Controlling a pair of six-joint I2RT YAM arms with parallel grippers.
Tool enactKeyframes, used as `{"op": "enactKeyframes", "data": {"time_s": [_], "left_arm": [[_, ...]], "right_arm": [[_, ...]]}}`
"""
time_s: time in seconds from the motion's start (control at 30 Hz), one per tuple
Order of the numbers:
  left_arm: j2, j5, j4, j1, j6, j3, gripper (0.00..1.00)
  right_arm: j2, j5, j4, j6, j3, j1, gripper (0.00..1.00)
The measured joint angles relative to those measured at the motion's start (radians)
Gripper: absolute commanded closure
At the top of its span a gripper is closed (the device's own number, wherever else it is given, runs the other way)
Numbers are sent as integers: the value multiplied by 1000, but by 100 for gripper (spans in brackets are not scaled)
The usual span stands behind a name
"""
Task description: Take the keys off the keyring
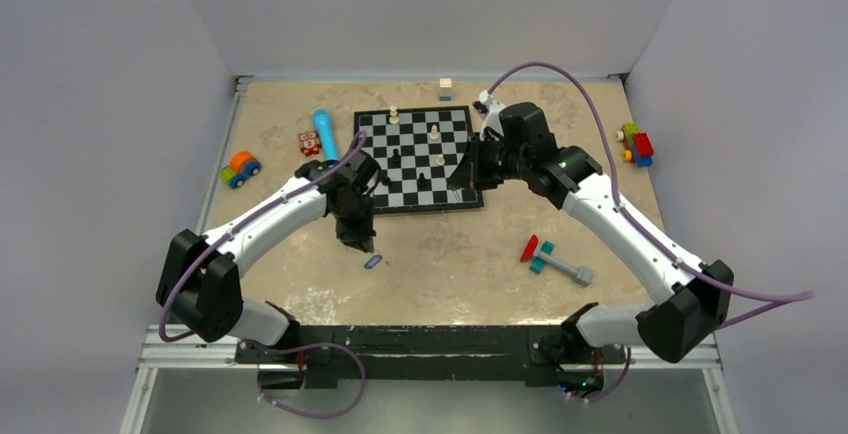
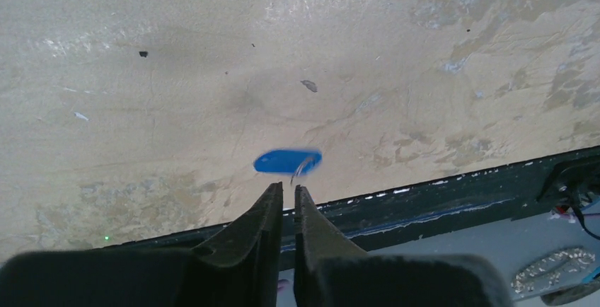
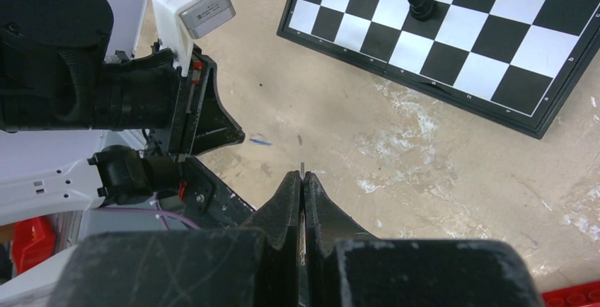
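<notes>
Starting with the key (image 2: 286, 160): it is in mid-air, falling from the left gripper to the tan table (image 1: 470, 254), all by itself, with its blue head facing up. A thin silvery bit (image 2: 303, 169) pokes out at its 5 o'clock side. We cannot tell if that is the short blade or the keyring.

We think the key is very light, hard and a little slippery. A small poke could make it skid or flip. Once it lands, it may lie so flat that fingers can hardly get under it. We judge that the blue head is the best place to pinch, across its two long sides, because it is thicker than the metal part. The ring is thin wire, so we guess it needs a firm pinch right on the wire.

The left gripper (image 2: 289, 190) hangs low over the table. In its own view the key is just past its tips, at 12 o'clock, not touching. Its jaws leave only a narrow gap and hold nothing.

The right gripper (image 3: 303, 177) is well apart, at 2 o'clock from the key in the top view, by the near right corner of the chessboard (image 1: 410, 129). Its jaws are pressed together. A tiny grey sliver shows at the tips, and we cannot tell what it is.

Farther out, the red, teal and grey toy (image 1: 548, 259) lies at 3 o'clock from the key. The long light-blue cylinder (image 1: 326, 132) lies at 11 o'clock.
</notes>
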Motion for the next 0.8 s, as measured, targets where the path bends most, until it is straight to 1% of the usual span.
{"op": "enactKeyframes", "data": {"time_s": [0.13,0.17,0.2,0.3,0.47,0.63,0.77,0.8], "left_arm": [[11,2,11,0,6,-18,16],[12,1,13,0,7,-18,8],[12,-3,13,0,9,-17,4],[12,-24,-1,1,13,-4,0],[-1,-61,-40,15,26,83,0],[-59,-77,-47,37,28,156,0],[-111,-89,-50,57,27,187,0],[-121,-95,-52,60,27,193,0]], "right_arm": [[18,-5,0,-2,0,0,100],[21,-6,0,-4,0,0,100],[25,-7,-1,-6,-2,0,100],[27,-8,5,-20,-25,-3,100],[53,-53,61,-46,-158,-25,100],[189,-154,132,-64,-270,-69,100],[285,-186,168,-68,-314,-80,100],[299,-190,169,-68,-320,-80,96]]}}
